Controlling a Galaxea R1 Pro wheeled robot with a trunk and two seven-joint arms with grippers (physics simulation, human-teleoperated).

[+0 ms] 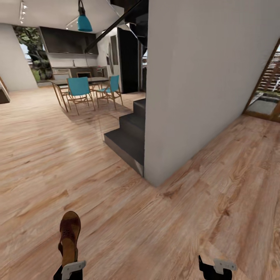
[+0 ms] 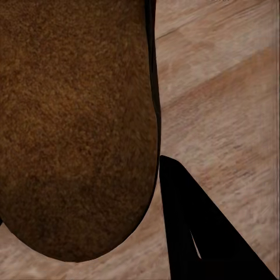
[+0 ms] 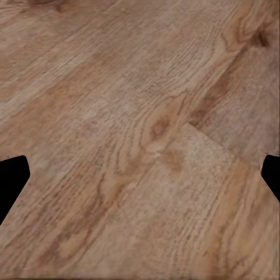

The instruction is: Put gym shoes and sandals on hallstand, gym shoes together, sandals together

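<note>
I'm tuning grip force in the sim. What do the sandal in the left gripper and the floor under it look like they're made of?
The sandal looks like dark brown leather with a tan, suede-like footbed: its surface is grainy and matte in the left wrist view. The floor looks like light wood-plank laminate, with printed-looking grain, knots and plank seams. Both are renders, so this is appearance only.

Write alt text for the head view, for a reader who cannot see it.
A robot's left gripper holds a brown sandal upright above a wood-plank floor, while the right gripper at the lower right carries nothing. Ahead, a white wall flanks dark stairs; teal chairs stand at a dining table beyond.
</note>
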